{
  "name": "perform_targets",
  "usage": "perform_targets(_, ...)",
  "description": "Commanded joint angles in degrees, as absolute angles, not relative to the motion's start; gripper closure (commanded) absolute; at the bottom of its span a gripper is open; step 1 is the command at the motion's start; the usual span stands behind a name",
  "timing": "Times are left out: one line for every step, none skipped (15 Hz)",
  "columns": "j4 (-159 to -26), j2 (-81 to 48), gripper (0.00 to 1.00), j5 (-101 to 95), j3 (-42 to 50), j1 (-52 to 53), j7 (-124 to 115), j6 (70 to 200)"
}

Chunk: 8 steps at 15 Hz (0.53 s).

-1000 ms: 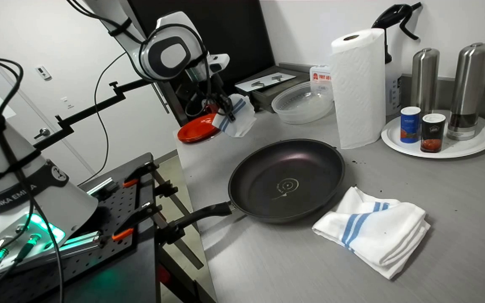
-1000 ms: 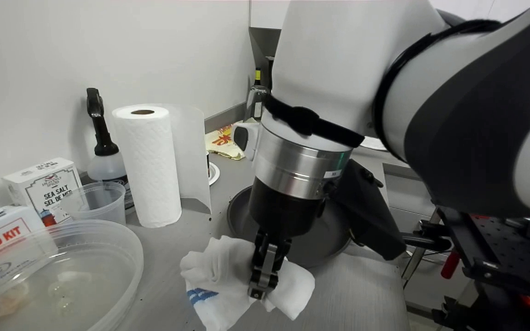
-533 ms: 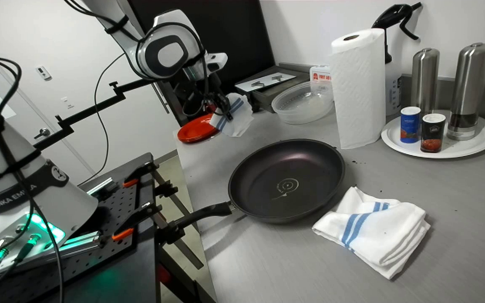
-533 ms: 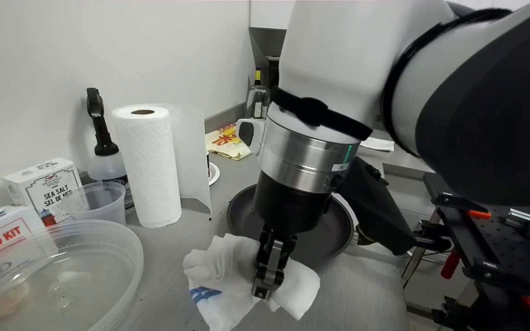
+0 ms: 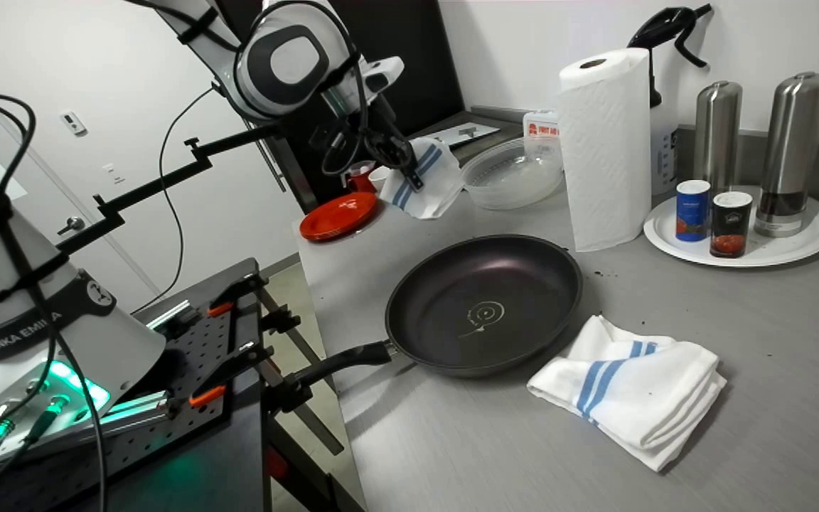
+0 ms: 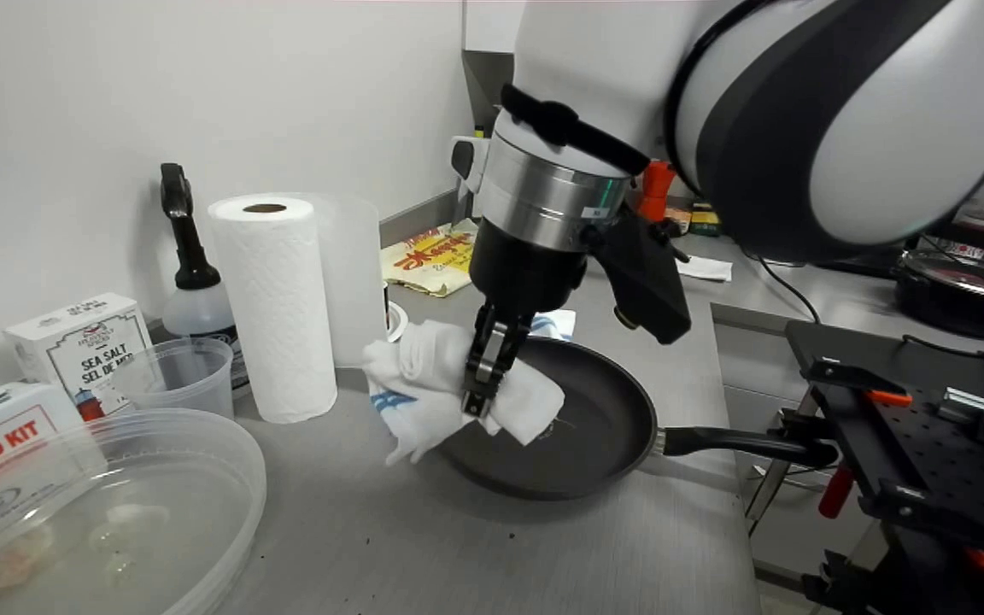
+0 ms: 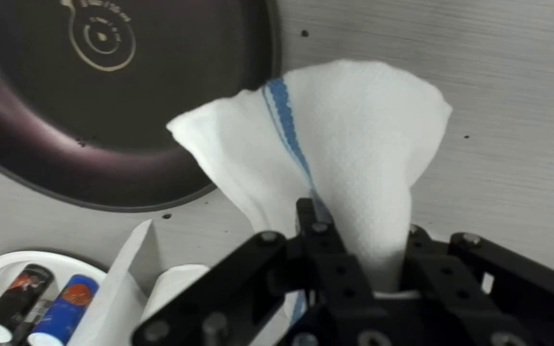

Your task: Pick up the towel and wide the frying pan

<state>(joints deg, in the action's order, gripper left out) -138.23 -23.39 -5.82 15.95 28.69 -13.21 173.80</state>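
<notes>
The towel (image 5: 432,186) is held above the desk (image 5: 772,427), between the robot-side edge and the wall edge, with a gap to the frying pan (image 5: 484,306) seen in an exterior view. The pan is set near the robot-side edge, its handle (image 5: 344,360) projected past that edge, probably so that the inside is left unobstructed for wiping. Toward the wall edge a paper roll (image 5: 605,156) is stood, apart from the pan. On the desk beside the pan a folded cloth (image 5: 630,391) is laid, perhaps as a spare. The tool (image 7: 361,226) is clamped around the towel: its fingers (image 7: 307,214) are parted only by the bunched fabric, and nothing else is seen to be touched. Past the fingertips the fabric is fanned out, presumably so that a soft face, not metal, is brought to the pan. The towel is judged to be picked up, the wiping not yet begun.
</notes>
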Motion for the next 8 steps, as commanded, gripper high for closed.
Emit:
perform_targets(-140.1, -20.7, 0.95, -10.7, 25.9, 34.6, -20.8, 170.8)
perform_targets(-140.4, -20.6, 0.95, -11.7, 28.5, 36.0, -23.0, 169.9)
perform_targets(-140.7, -20.4, 0.95, -12.7, 30.1, 36.6, -24.6, 168.9)
perform_targets(-141.1, -20.1, 0.95, -13.3, 30.9, 36.8, -25.9, 167.7)
perform_targets(-141.7, -19.6, 0.95, -13.4, 30.7, 36.3, -26.8, 166.5)
perform_targets(-142.1, -19.2, 0.95, -13.5, 30.4, 35.7, -27.7, 165.6)
perform_targets(-142.5, -19.1, 0.95, -13.4, 29.6, 34.9, -28.6, 165.0)
perform_targets(-143.0, -19.1, 0.95, -13.3, 28.9, 34.2, -29.5, 165.1)
